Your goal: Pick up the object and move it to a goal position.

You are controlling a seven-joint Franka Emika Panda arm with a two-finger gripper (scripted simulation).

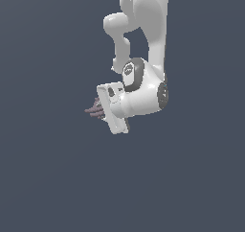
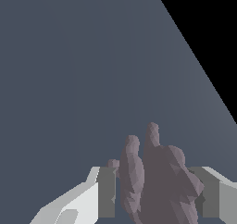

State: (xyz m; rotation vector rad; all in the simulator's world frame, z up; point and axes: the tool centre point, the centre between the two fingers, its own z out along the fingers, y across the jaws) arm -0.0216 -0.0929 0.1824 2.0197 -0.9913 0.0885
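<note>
While clamped between the hand's fingers, the object, over plain grey floor.

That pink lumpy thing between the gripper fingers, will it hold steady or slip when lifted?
The lump looks rigid, its ridges keeping their shape between the fingers. Its uneven, faceted surface probably gives patchy contact, so it might twist. It looks small beside the gripper, so likely light.

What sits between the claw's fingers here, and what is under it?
A mauve-pink ridged lump sits between the claw fingers, which flank it closely on both sides. Beyond it only plain grey surface shows. The lump's lower part is out of frame, so any support underneath is unseen.
</note>
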